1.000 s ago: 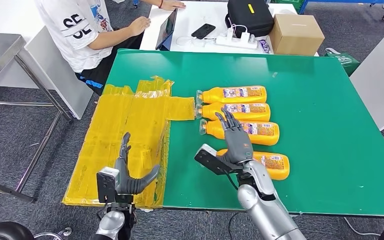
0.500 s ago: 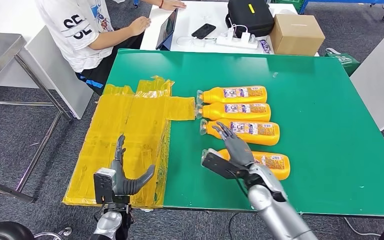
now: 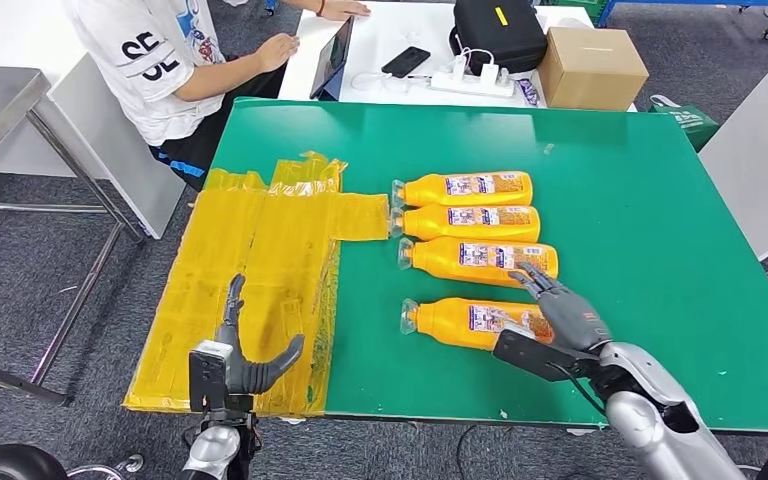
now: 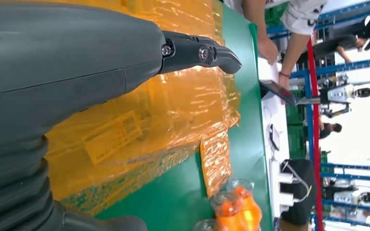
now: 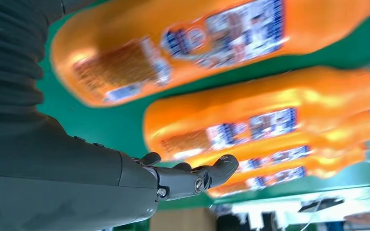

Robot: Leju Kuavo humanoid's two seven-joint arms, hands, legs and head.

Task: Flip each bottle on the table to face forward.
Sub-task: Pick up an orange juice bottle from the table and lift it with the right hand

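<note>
Right hand (image 3: 563, 312) is hovering at the right, base end of the nearest bottle (image 3: 465, 321), fingers spread and reaching toward the far side, nothing gripped; whether the palm is touching the bottle is not clear. In the right wrist view the same hand (image 5: 101, 178) is showing its fingers (image 5: 212, 174) extended over the base ends of the farther bottles, holding nothing. Silver right arm (image 3: 660, 425) is coming in from the near right corner. Left hand (image 3: 235, 355) is hovering inside the near left edge over the yellow plastic sheet (image 3: 260, 260), fingers apart, thumb stuck out right, empty. Four orange bottles are lying on their sides in a column, caps pointing left, labels facing up: nearest bottle sitting a little apart from the other three, then the third bottle (image 3: 480, 260), second bottle (image 3: 470, 221) and far bottle (image 3: 465, 187) lying just beside one another. Yellow sheet is covering the table's left part and drooping over the edge. Beyond the green table a white table (image 3: 385, 45) is carrying a black case (image 3: 495, 32), a cardboard box (image 3: 592, 65), a power strip (image 3: 470, 80) and a phone (image 3: 406, 61). A person (image 3: 175, 60) is sitting at the far left, hands on the white table by a tablet (image 3: 332, 58).
</note>
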